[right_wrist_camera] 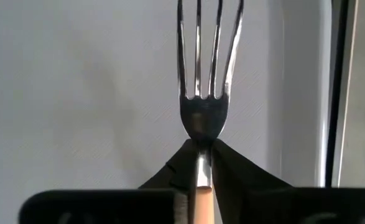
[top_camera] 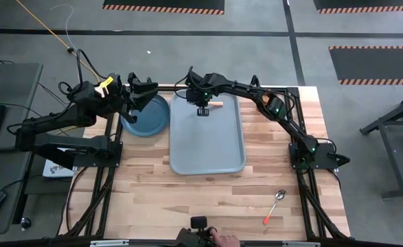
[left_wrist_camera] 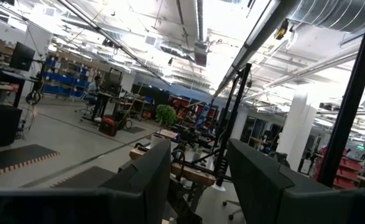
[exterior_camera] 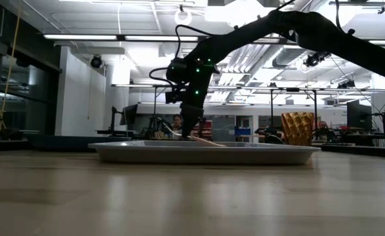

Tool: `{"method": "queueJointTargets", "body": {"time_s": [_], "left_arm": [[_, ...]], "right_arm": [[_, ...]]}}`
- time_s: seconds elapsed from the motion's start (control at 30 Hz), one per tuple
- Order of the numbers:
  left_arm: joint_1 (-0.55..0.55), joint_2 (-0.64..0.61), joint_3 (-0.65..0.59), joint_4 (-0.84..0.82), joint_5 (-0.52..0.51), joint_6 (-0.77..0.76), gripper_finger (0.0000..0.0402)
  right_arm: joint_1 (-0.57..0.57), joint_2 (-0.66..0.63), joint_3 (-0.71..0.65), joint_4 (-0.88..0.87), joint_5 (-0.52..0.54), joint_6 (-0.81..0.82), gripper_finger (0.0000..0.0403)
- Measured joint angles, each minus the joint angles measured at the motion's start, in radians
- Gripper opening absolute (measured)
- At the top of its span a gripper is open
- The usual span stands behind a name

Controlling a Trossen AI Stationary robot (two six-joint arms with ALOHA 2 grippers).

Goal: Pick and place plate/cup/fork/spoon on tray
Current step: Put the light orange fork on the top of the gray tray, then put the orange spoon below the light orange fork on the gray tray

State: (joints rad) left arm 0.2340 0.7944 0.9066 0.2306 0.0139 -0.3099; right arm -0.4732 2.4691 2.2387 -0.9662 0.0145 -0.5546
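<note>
A: Where is the right tool (top_camera: 203, 110)?

B: In the high view it sits above the upper part of the tray (top_camera: 208, 147), just above the frame's centre. Its fingers are clenched on the fork (right_wrist_camera: 202, 93); the right wrist view shows both dark fingers pinching the neck just below the tines, with the salmon-orange handle running back between them.

A: And the fork itself?

B: Over the tray's pale floor. In the low view the handle slants down to the right from the tool (exterior_camera: 191, 133), its far end at the tray's (exterior_camera: 205, 154) lip level. Whether the tines touch the tray, I cannot tell.

A: The left tool (top_camera: 146, 89)?

B: Upper left of centre in the high view, at the upper edge of the plate (top_camera: 146, 118). The left wrist view shows its two fingers (left_wrist_camera: 148, 180) standing apart with only the room between them, so it is released and holds nothing.

A: Where is the plate?

B: On the tabletop (top_camera: 208, 195), just beside the tray's left edge, partly hidden by the left arm.

A: The spoon (top_camera: 274, 204)?

B: Lower right of the high view, lying on the wood, well apart from the tray, bowl toward the top, orange-red handle toward the bottom.

A: The cup?

B: I cannot make it out.
</note>
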Motion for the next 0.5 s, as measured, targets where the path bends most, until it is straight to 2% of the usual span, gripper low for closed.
{"method": "queueJointTargets", "body": {"time_s": [0.2, 0.5], "left_arm": [[0.0, 0.0, 0.0, -0.001, 0.0, -0.001, 0.0149], [0.0, 0.0, 0.0, -0.002, 0.0, -0.001, 0.0149]], "right_arm": [[0.0, 0.0, 0.0, 0.0, 0.0, 0.001, 0.0069], [-0.001, -0.016, -0.002, -0.006, -0.009, 0.032, 0.0073]]}}
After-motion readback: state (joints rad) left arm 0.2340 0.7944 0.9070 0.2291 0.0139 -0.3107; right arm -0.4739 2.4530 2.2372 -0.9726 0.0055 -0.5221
